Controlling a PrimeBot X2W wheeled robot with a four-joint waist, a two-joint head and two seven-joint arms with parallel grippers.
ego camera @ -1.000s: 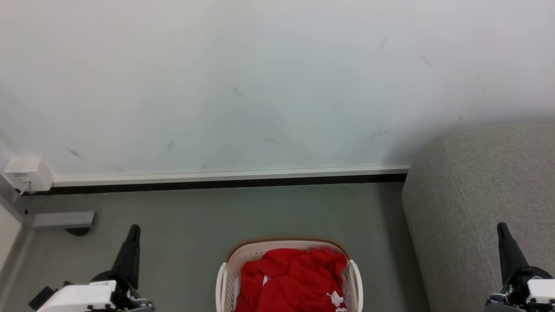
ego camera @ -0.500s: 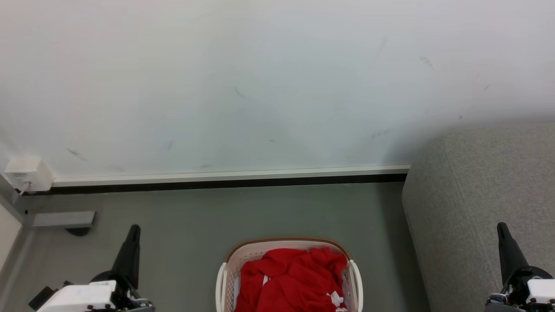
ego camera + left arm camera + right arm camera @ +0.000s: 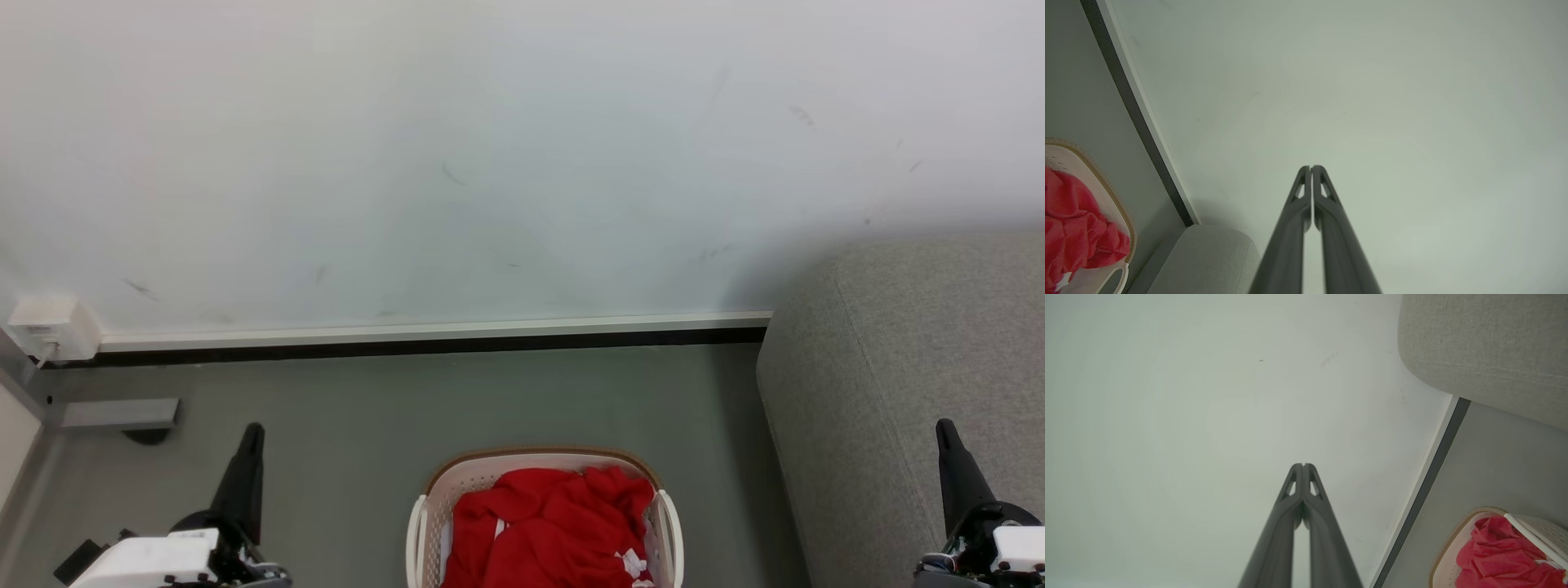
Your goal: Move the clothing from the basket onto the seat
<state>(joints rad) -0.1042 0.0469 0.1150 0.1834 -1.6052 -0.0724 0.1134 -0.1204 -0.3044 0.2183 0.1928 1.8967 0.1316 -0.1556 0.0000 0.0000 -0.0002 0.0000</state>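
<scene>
At the bottom middle of the head view, the clothing (image 3: 547, 531), a soft bright red heap with deep folds and a few small white marks, was seen lying inside the basket (image 3: 467, 483). The basket was made of cream plastic with rows of little round holes, a curved brown rim and looped side handles. The heap was so bunched up that no long way or pointing end could be made out, and both it and the basket were cut off by the bottom edge. At the right, the seat (image 3: 898, 343), covered in rough light grey cloth with rounded corners, was seen near the basket and was cut off too. The left gripper (image 3: 254, 429) at the lower left and the right gripper (image 3: 944, 425) at the lower right were pointed up the frame, each clenched on nothing, its thin dark fingers pressed together. A smooth pale wall (image 3: 490, 163) and a flat grey floor (image 3: 367, 408) were seen behind them.
</scene>
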